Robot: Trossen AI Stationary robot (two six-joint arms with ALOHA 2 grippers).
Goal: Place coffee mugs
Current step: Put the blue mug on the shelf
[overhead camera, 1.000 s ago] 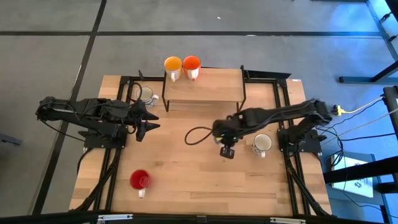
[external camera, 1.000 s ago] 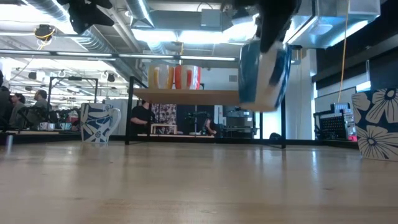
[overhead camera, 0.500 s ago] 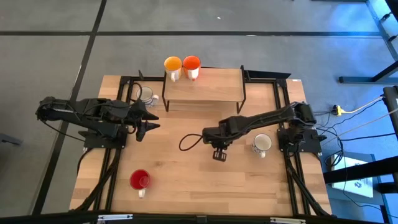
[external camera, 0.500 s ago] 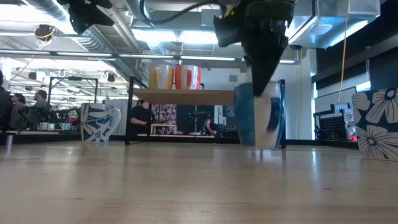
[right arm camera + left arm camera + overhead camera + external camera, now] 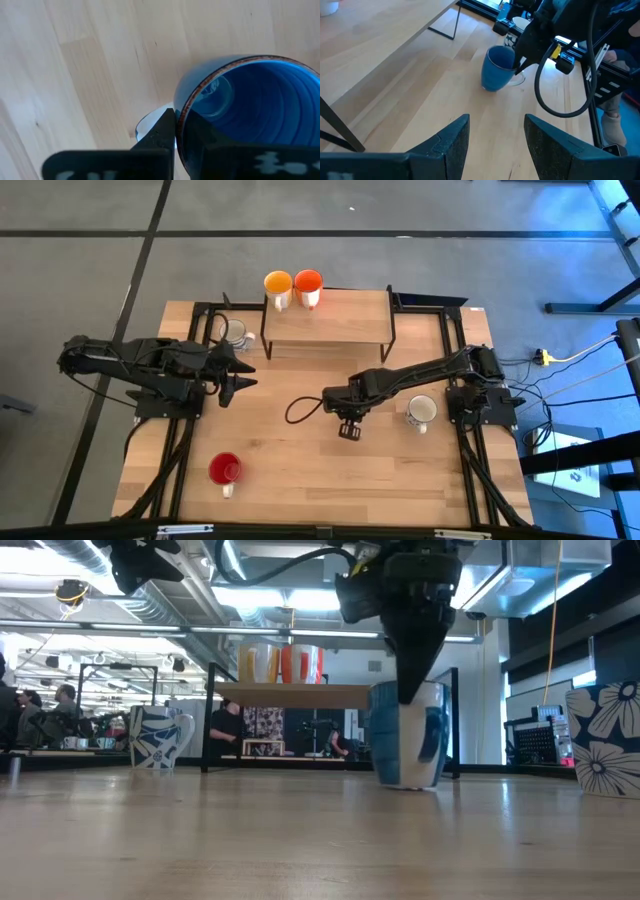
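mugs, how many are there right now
6: yellow mug and orange mug on the shelf, patterned mug beside it, red mug near front, white mug at right, blue mug in the right gripper.

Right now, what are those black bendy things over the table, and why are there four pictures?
They are two robot arms, each ending in a two-finger claw. Four cameras look at the same moment: one from above, one at table height, and one on each arm's wrist.

The right claw pinches the rim of the dark blue mug, which stands upright on the wooden table, one finger inside and one outside. The left claw waits, open, holding nothing.

Other mugs are around too. A yellow mug and an orange mug sit on a small raised shelf. On the table are a red mug, a white mug with blue pattern and another white mug with a flower pattern.
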